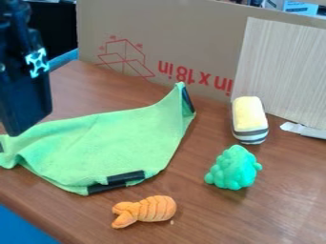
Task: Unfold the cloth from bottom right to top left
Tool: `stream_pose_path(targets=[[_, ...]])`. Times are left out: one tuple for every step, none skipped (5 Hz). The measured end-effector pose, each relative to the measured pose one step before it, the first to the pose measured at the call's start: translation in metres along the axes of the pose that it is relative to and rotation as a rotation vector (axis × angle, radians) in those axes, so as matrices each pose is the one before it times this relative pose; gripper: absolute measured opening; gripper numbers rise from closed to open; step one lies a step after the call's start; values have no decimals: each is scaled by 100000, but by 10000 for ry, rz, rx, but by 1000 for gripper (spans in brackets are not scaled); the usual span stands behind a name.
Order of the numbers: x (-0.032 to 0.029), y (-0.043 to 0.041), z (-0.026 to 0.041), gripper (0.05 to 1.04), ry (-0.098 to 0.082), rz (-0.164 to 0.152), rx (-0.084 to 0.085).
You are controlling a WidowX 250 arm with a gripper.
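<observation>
the green cloth (115, 143) lies across the left and middle of the desk (274, 214), rumpled, its far right corner drawn up into a narrow point near the cardboard (191, 28). a black strip (188, 100) runs down beside that point, and another dark patch (126, 177) sits on the near edge. its left end runs out of view.

the black gripper (25, 100) is at the upper left, in front of the cloth's left part; whether it is spread, closed or holding anything, i cannot tell.

just in front of the cloth's near edge, apart from it, is an orange ridged toy (156, 208). to the right of the cloth stands a lumpy green toy (234, 169) (rather like a little bush), and behind that a yellow block-like toy (249, 114) with a striped grey and white end. a pale wood-grained panel (283, 62) stands upright against the cardboard.
</observation>
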State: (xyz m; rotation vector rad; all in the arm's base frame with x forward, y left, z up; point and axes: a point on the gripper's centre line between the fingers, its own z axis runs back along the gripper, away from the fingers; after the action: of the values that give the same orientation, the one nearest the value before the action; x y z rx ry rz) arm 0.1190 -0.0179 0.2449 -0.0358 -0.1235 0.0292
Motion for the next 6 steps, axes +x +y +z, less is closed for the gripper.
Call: stream_pose_path(targets=[[-106, -99, -335, 1001, 57, -180, -68], [1058, 778, -3858, 1001, 449, -2002, -630], [1105, 880, -3442, 1001, -744, -2069, 310], [1190, 1691, -3271, 1001, -9, -2370, -12], [371, 1050, -1882, 1001, -34, -951, 1436], [982, 1987, -1078, 1001, 26, -767, 1267]])
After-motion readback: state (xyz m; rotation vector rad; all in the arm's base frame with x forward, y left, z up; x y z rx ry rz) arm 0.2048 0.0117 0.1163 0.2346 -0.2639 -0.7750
